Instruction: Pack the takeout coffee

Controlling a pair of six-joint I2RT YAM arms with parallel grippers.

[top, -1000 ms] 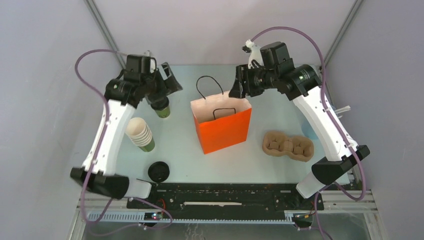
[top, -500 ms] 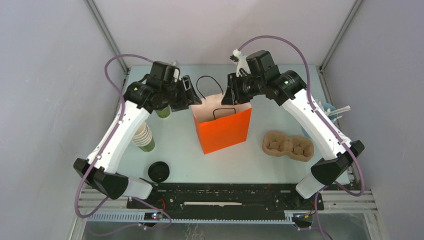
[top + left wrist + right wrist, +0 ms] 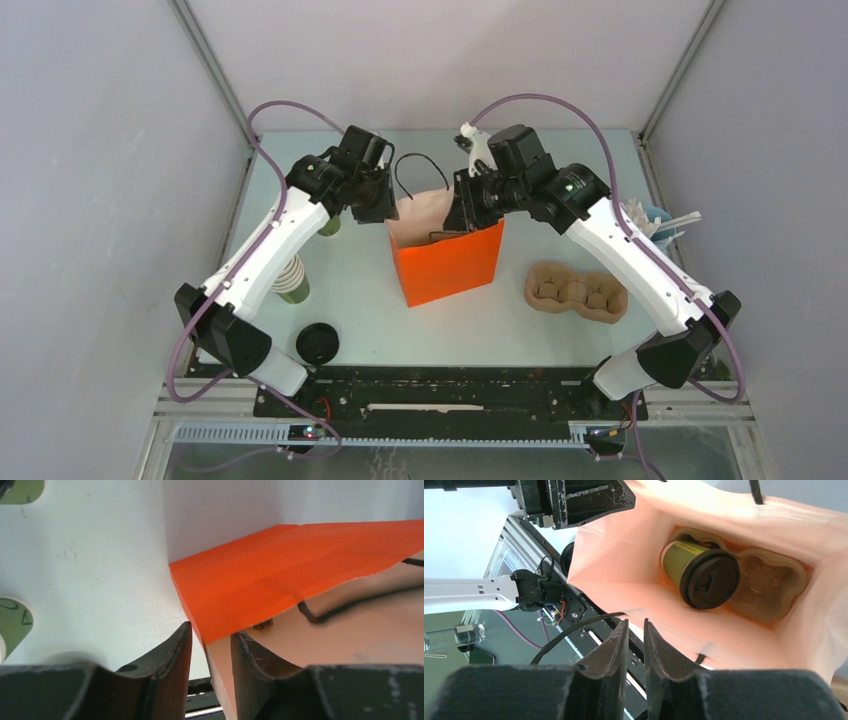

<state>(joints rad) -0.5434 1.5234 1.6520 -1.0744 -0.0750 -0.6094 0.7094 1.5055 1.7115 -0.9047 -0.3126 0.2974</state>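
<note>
An orange paper bag (image 3: 450, 265) stands open in the middle of the table. In the right wrist view, one takeout coffee (image 3: 701, 577), olive-green with a black lid, sits in a pulp carrier (image 3: 769, 587) at the bag's bottom. My left gripper (image 3: 210, 632) straddles the bag's left rim (image 3: 280, 580), one finger outside and one inside, with a gap still around the paper wall. My right gripper (image 3: 635, 622) hovers at the bag's near rim beside a black handle (image 3: 574, 630), its jaws a narrow slit apart. Another green cup (image 3: 330, 226) shows partly under my left arm.
A stack of lidless green cups (image 3: 291, 281) and a loose black lid (image 3: 317, 343) lie front left. A second pulp carrier (image 3: 575, 292) rests right of the bag. A blue holder with white sticks (image 3: 650, 216) stands at the right edge.
Both arms swung inward to the bag's top. The left gripper came away from the cup at back left and narrowed around the bag's rim. The right gripper's jaws also narrowed.
</note>
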